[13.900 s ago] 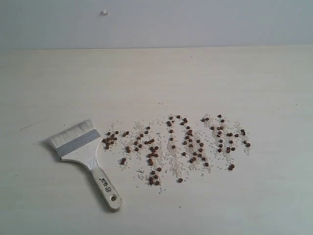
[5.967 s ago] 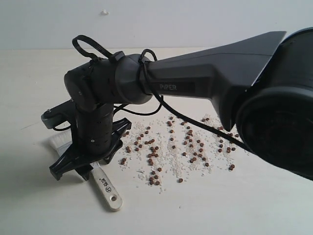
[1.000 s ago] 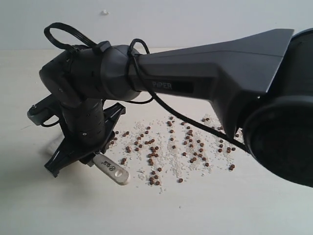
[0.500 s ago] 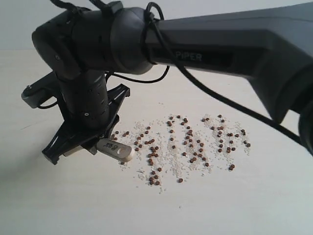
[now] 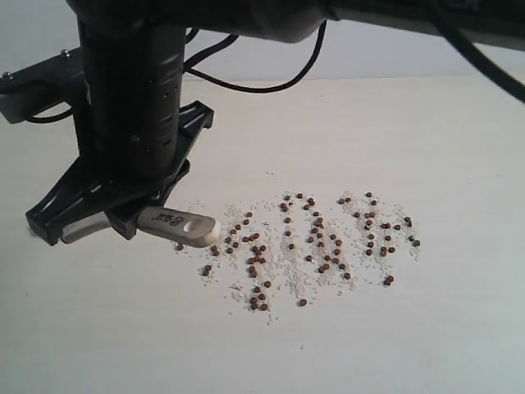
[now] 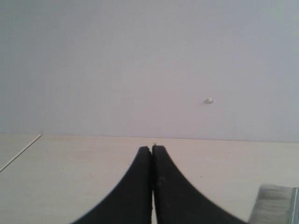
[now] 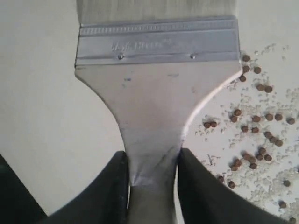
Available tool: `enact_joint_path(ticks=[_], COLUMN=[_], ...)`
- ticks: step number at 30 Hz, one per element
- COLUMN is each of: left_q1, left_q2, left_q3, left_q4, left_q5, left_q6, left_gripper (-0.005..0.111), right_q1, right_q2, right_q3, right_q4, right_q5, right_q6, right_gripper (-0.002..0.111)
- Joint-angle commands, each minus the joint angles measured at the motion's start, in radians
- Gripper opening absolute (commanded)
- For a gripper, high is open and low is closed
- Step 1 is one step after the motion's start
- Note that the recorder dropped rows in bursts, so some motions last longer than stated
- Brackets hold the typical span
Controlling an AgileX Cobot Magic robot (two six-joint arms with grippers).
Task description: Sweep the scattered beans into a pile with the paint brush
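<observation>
My right gripper (image 5: 123,215) reaches across to the left of the table and is shut on the paint brush (image 7: 156,93) at the narrow neck of its wooden handle. The handle's end (image 5: 184,226) sticks out toward the beans (image 5: 320,242). The silver ferrule (image 7: 156,42) and the pale bristles point away from the jaws. The beans (image 7: 254,130) lie scattered in a wide band with whitish crumbs, just right of the brush. No pile is in view. My left gripper (image 6: 152,149) is shut on nothing and faces the back wall.
The pale table (image 5: 394,345) runs back to a grey wall (image 6: 140,70) bearing a small white knob (image 6: 209,100). The right arm's dark body (image 5: 131,98) hangs over the table's left part.
The right arm has risen with the paint brush in its grip. The handle's end now sits higher and more level, beside the leftmost beans. The beans have not moved.
</observation>
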Motion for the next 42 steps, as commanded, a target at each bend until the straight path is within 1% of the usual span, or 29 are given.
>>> enact_joint_path(ticks=[1, 4, 9, 12, 16, 21, 25, 30, 32, 34, 37, 38, 39, 41, 42], left_q1=[-0.003, -0.003, -0.003, -0.003, -0.003, -0.003, -0.003, -0.003, -0.003, -0.003, -0.003, -0.003, -0.003, -0.003, -0.003], left_q2=[-0.006, -0.006, -0.006, -0.006, -0.006, -0.006, -0.006, -0.006, -0.006, -0.006, -0.006, -0.006, -0.006, -0.006, -0.006], left_q3=[0.0, 0.0, 0.0, 0.0, 0.0, 0.0, 0.0, 0.0, 0.0, 0.0, 0.0, 0.0, 0.0, 0.0, 0.0], left_q4=[-0.001, -0.001, -0.001, -0.001, -0.001, -0.001, -0.001, -0.001, -0.01, -0.019, -0.024, -0.024, -0.021, -0.02, -0.02], left_q5=[-0.001, -0.001, -0.001, -0.001, -0.001, -0.001, -0.001, -0.001, -0.023, -0.023, -0.078, -0.083, -0.083, -0.111, -0.15], left_q6=[0.001, 0.001, 0.001, 0.001, 0.001, 0.001, 0.001, 0.001, -0.006, -0.084, -0.148, -0.234, -0.267, -0.286, -0.3], left_gripper=[0.0, 0.0, 0.0, 0.0, 0.0, 0.0, 0.0, 0.0, 0.0, 0.0, 0.0, 0.0, 0.0, 0.0, 0.0], right_q1=[0.0, 0.0, -0.017, -0.039, -0.082, -0.141, -0.168, -0.169, -0.169, -0.174, -0.214, -0.232, -0.251, -0.288, -0.302], right_q2=[-0.064, -0.124, -0.247, -0.31, -0.433, -0.517, -0.537, -0.537, -0.537, -0.537, -0.537, -0.537, -0.537, -0.537, -0.537], right_q3=[-0.001, 0.035, 0.222, 0.313, 0.483, 0.592, 0.625, 0.627, 0.627, 0.627, 0.627, 0.627, 0.627, 0.627, 0.627], right_q4=[-0.011, -0.004, -0.065, -0.08, -0.085, -0.129, -0.122, -0.116, -0.124, -0.138, -0.151, -0.154, -0.158, -0.151, -0.146], right_q5=[-0.004, -0.004, -0.004, -0.004, -0.017, -0.098, -0.138, -0.15, -0.154, -0.157, -0.159, -0.159, -0.159, -0.159, -0.159], right_q6=[-0.042, -0.066, -0.058, -0.038, -0.038, -0.025, -0.025, 0.005, 0.005, 0.005, 0.003, 0.003, -0.006, -0.038, -0.05], right_gripper=[0.0, 0.0, 0.0, 0.0, 0.0, 0.0, 0.0, 0.0, 0.0, 0.0, 0.0, 0.0, 0.0, 0.0, 0.0])
